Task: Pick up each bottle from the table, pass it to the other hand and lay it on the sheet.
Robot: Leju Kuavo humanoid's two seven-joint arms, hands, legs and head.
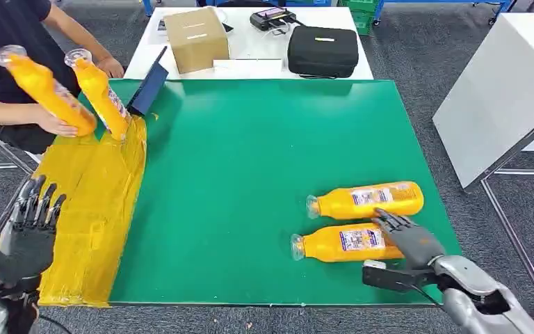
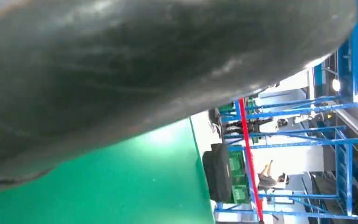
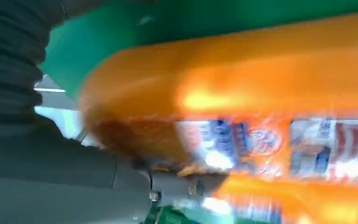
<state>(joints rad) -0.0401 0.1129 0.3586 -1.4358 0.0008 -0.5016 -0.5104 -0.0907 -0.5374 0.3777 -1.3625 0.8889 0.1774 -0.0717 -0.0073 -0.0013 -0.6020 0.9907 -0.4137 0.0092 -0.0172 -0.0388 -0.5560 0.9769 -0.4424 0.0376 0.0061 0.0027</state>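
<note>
Two orange bottles with white labels lie on their sides on the green table, caps to the left: a far bottle [image 1: 368,199] and a near bottle [image 1: 341,242]. My right hand [image 1: 409,238] reaches over the near bottle's base end with its fingers stretched out, and their tips lie between the two bottles. In the right wrist view the near bottle [image 3: 242,93] looms close and blurred. My left hand [image 1: 28,233] is raised at the table's left front edge, fingers spread and holding nothing. The yellow sheet [image 1: 101,202] covers the table's left side.
A person at the far left holds two more orange bottles [image 1: 45,90] [image 1: 101,94] upright-tilted over the sheet's far end. A dark tablet [image 1: 149,89] leans nearby. Behind the table are a cardboard box [image 1: 196,38] and a black bag [image 1: 322,51]. A white table [image 1: 500,90] stands at the right.
</note>
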